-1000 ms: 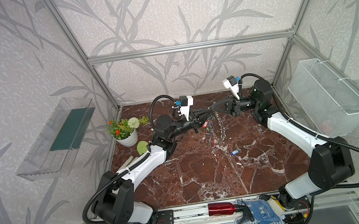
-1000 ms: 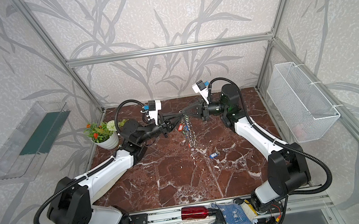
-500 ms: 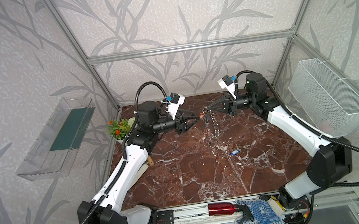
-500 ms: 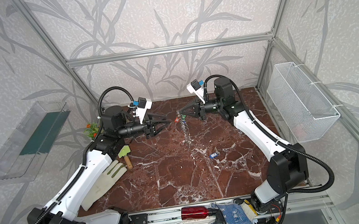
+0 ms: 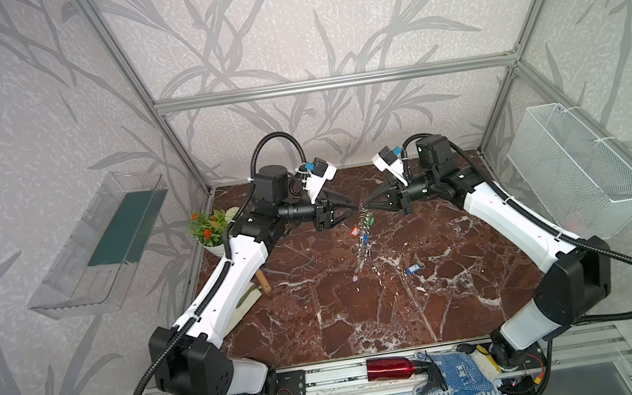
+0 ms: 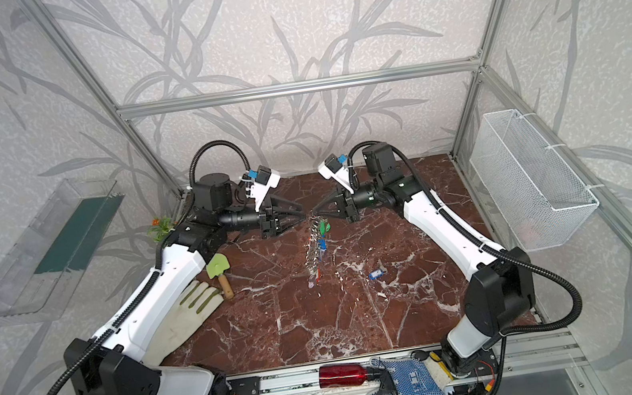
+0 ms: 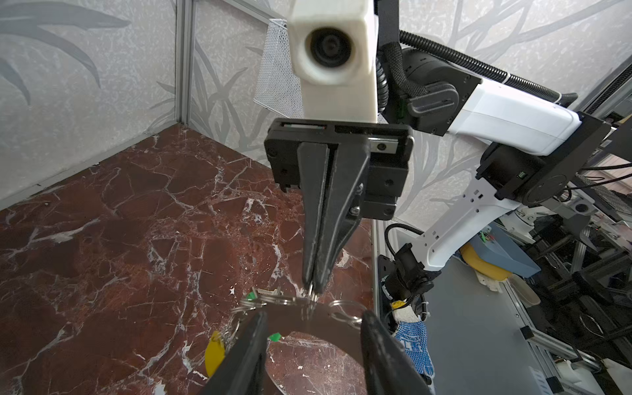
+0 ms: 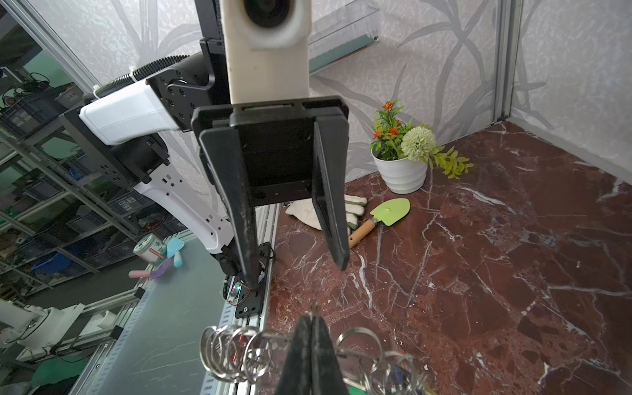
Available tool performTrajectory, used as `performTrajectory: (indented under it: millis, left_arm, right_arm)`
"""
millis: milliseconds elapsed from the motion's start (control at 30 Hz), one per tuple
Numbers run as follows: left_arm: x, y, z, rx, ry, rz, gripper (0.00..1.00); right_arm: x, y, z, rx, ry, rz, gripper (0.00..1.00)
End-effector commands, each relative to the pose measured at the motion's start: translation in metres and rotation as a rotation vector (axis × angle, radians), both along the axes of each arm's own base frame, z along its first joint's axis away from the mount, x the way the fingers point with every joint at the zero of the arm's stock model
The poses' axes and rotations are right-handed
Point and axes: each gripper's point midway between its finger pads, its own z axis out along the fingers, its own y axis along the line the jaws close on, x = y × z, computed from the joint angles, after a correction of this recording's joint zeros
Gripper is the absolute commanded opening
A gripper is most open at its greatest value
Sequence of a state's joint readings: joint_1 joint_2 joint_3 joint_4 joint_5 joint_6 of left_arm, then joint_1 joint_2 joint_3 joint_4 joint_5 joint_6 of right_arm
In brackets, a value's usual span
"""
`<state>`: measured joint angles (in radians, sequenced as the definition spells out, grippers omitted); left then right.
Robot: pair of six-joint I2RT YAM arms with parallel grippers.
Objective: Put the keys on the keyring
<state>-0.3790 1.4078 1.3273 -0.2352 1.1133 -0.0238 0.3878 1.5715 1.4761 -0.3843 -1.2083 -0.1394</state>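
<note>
On the right gripper the jaws are pinched shut on one thin wire clip at the rim of the keyring, which hangs edge-on above the bench. On the left gripper the jaws stand open, facing the rim and apart from it as far as we can tell. We judge that hold slight: smooth wire between hard black tips, with a large open metal hoop below, fringed with split rings and oblong plastic tags. A nudge from the left jaws in closing could twist it loose or set it swinging. One blue-tagged key lies well apart on the glossy veined stone, not yet on the ring.
</note>
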Motion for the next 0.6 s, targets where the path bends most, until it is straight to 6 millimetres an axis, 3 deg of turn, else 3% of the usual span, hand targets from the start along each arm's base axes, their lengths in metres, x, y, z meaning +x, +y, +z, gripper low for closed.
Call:
performTrajectory:
  millis: [0, 133, 200, 567]
  left_arm:
    - [-0.009, -0.004, 0.016, -0.020, -0.054, -0.054, 0.40]
    - [-0.008, -0.005, 0.012, -0.007, -0.046, -0.060, 0.31]
    - [-0.007, -0.006, 0.010, -0.006, -0.041, -0.065, 0.22]
    - [-0.009, -0.011, 0.000, 0.016, -0.021, -0.089, 0.24]
  right_arm:
    - [-0.007, 0.002, 0.021, 0.036, -0.060, 0.037, 0.00]
    - [-0.008, 0.003, 0.023, 0.044, -0.057, 0.044, 0.00]
    - [-0.008, 0.003, 0.023, 0.044, -0.056, 0.045, 0.00]
    - [-0.010, 0.003, 0.023, 0.051, -0.051, 0.045, 0.00]
